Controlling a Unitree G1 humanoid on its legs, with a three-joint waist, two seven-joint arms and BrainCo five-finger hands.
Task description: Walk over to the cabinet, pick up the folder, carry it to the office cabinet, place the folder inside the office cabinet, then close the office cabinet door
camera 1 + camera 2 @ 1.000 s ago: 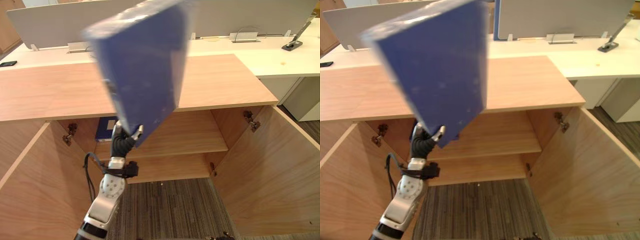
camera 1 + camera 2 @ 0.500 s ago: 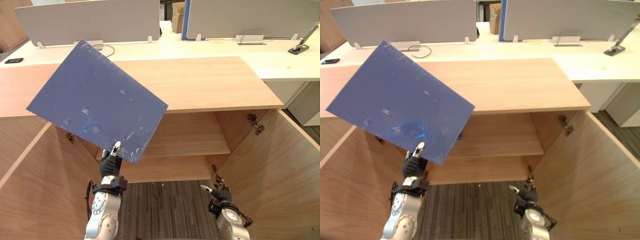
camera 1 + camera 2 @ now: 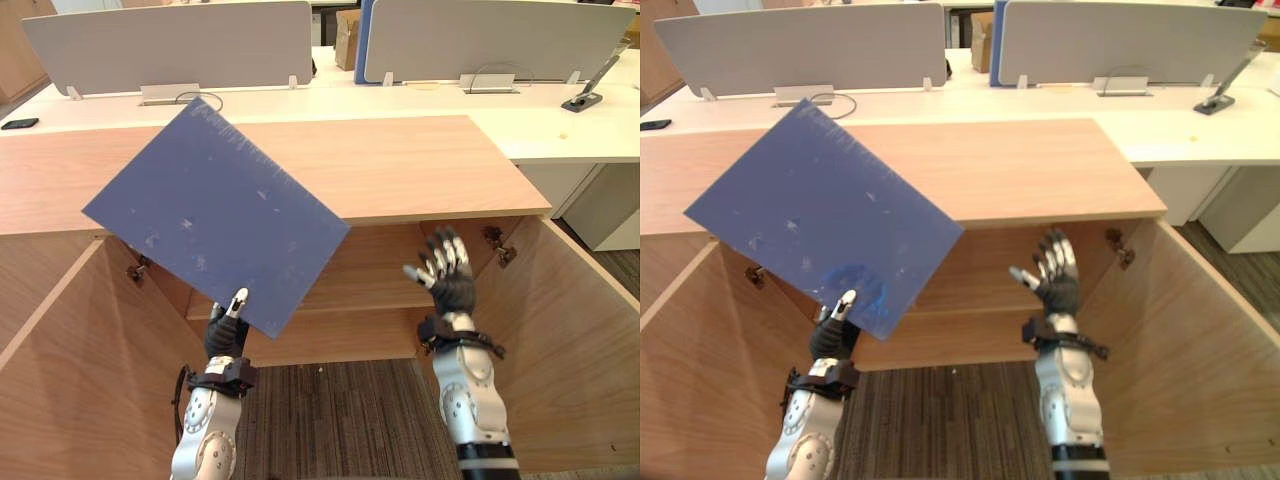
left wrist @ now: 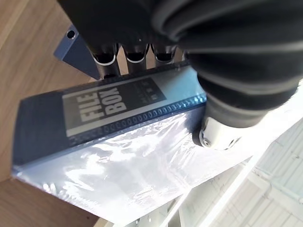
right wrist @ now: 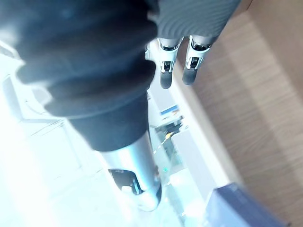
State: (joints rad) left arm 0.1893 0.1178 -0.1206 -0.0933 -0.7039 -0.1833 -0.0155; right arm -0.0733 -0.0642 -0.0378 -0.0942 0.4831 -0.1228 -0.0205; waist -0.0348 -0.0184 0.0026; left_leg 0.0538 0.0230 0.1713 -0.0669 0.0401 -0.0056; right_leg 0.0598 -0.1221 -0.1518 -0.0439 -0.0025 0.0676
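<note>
Open-plan office, striped grey carpet [image 3: 340,410] in front of the office cabinet [image 3: 420,165]. Behind the office cabinet, long white bench [image 3: 570,125] with grey divider screens [image 3: 170,45] along its far edge. Office cabinet itself low and wide, of light wood, both doors swung wide: left door [image 3: 50,370] and right door [image 3: 570,360] flanking the opening, one shelf [image 3: 375,280] across the inside.

Folder [image 3: 215,230] dark blue, held up in the air before the office cabinet's left half, outside the opening. Broad face toward the head camera, tilted on one corner, covering part of the top's front edge and the left of the opening. Wrapped in clear film, printed label on the spine, as seen in the left wrist view.

Left hand [image 3: 227,332] at the folder's lowest corner, clenched on it: fingers [image 4: 135,54] across the spine, thumb [image 4: 215,135] pressed on the broad face. Right hand [image 3: 447,278] raised before the office cabinet's opening, right of centre, well apart from the folder, released and empty, fingers [image 5: 165,78] straight and spread.

Small black phone [image 3: 17,125] on the bench, behind the office cabinet's far left end.
</note>
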